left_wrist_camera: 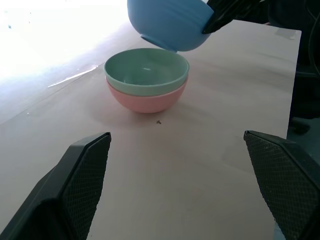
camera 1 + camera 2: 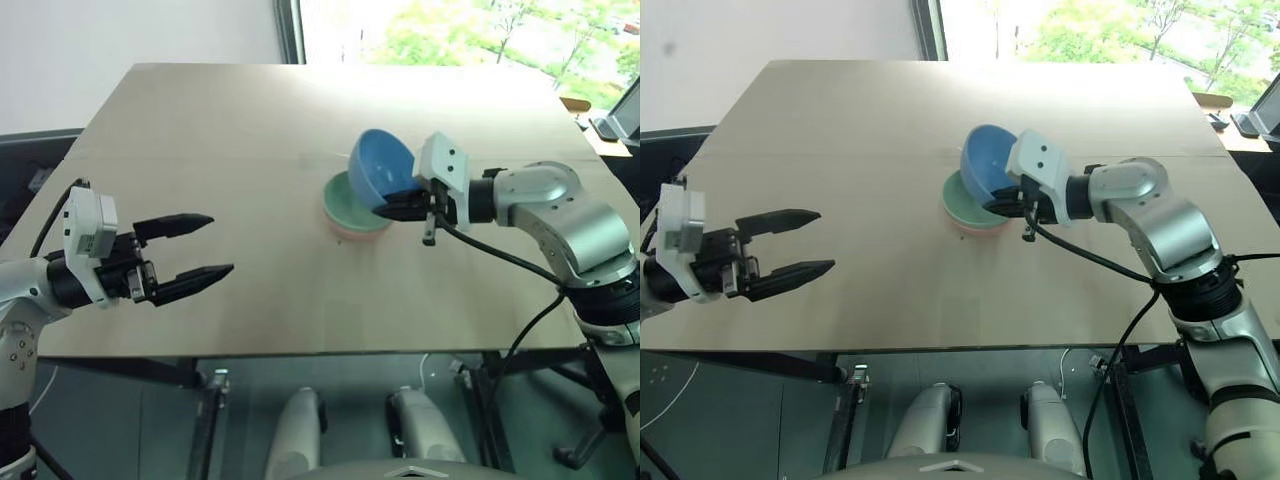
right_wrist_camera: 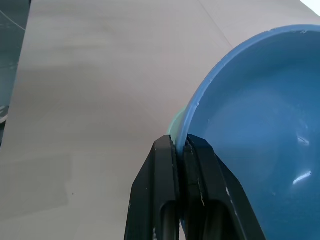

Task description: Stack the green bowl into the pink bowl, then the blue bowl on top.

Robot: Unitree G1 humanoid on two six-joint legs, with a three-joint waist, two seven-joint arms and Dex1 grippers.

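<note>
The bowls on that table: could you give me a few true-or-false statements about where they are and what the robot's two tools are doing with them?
1. The green bowl sits inside the pink bowl. True.
2. The blue bowl rests flat on the table. False: it is held tilted in the air above the stack.
3. The right tool pinches the blue bowl's rim. True.
4. The left tool holds a bowl. False: it is open and empty, apart from the bowls.
5. The pink bowl lies upside down. False: it stands upright.

Light wooden table (image 2: 250,200); window (image 2: 450,30) behind, green trees outside; white wall at left.
</note>
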